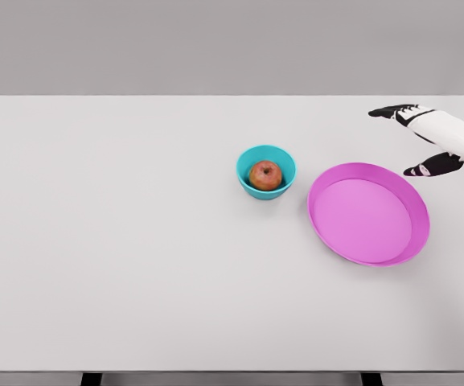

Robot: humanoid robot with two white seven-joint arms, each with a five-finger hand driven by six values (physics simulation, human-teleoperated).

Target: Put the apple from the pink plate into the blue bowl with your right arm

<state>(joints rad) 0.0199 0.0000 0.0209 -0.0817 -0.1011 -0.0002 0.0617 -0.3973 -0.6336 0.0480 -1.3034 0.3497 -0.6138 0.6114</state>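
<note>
Fingers [392, 111] of right hand [433, 137] spread, released; apple [265, 174] sits in blue bowl [248, 158], pink plate [408, 241] beside

**Apple in bowl, plate to its right**

I'm seeing the apple [265, 174] sitting inside the bowl [284, 160] near the table's [135, 257] middle. The plate [412, 237] is lying just right of the bowl, slightly nearer me. The right hand [424, 141] is hovering behind the plate's far right edge.
</note>
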